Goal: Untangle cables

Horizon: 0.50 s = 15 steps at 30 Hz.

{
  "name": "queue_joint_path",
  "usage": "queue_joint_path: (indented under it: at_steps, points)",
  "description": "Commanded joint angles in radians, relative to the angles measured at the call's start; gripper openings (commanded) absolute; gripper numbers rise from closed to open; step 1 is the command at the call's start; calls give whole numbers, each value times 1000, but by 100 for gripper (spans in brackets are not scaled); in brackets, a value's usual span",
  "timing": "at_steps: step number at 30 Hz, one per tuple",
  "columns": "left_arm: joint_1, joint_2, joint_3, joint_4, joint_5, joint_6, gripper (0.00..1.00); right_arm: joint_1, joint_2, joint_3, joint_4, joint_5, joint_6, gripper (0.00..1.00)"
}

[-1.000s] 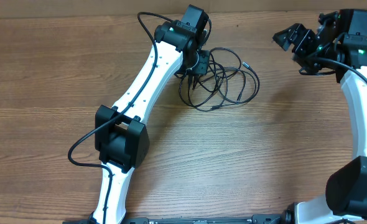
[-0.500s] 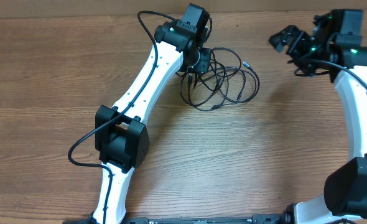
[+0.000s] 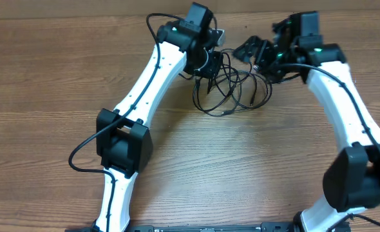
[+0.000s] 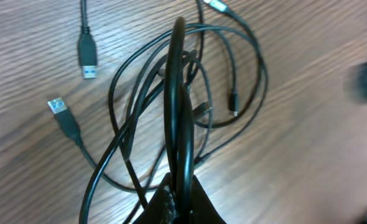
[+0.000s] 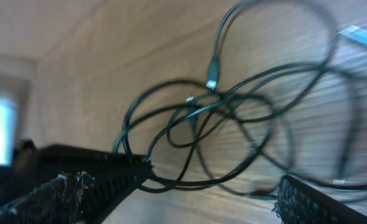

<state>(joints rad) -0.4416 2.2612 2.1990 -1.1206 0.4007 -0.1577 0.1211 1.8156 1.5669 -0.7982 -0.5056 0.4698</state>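
Your right pincer (image 3: 250, 51), jaws wide, has swung in over the tangled thin black cables (image 4: 174, 93); your left pincer (image 3: 206, 66) stays clamped on a strand, so separating can begin.

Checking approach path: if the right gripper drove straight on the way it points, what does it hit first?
Probably the cables: loops lie right ahead of the right gripper, whose jaws stand open, with the table beneath. Blur hides which strand.

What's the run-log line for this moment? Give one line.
left hand: shut on cables | right hand: open, by cables | cables: tangled on table
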Motion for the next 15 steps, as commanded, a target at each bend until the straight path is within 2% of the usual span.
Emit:
queue_joint_path:
  at_steps: [1, 4, 9, 13, 15]
  points:
    - [68, -8, -4, 7, 161, -67, 4, 36, 16, 3, 16, -43, 5, 100]
    - [112, -8, -4, 6, 206, -142, 4, 42, 16, 3, 34, -63, 5, 100]
    - [170, -8, -4, 12, 377, -153, 4, 42, 16, 3, 69, -116, -38, 100]
    - [208, -8, -4, 36, 458, -152, 4, 40, 16, 3, 101, -357, -188, 100]
    - [229, -8, -4, 46, 480, -153, 4, 40, 16, 3, 125, -407, -205, 100]
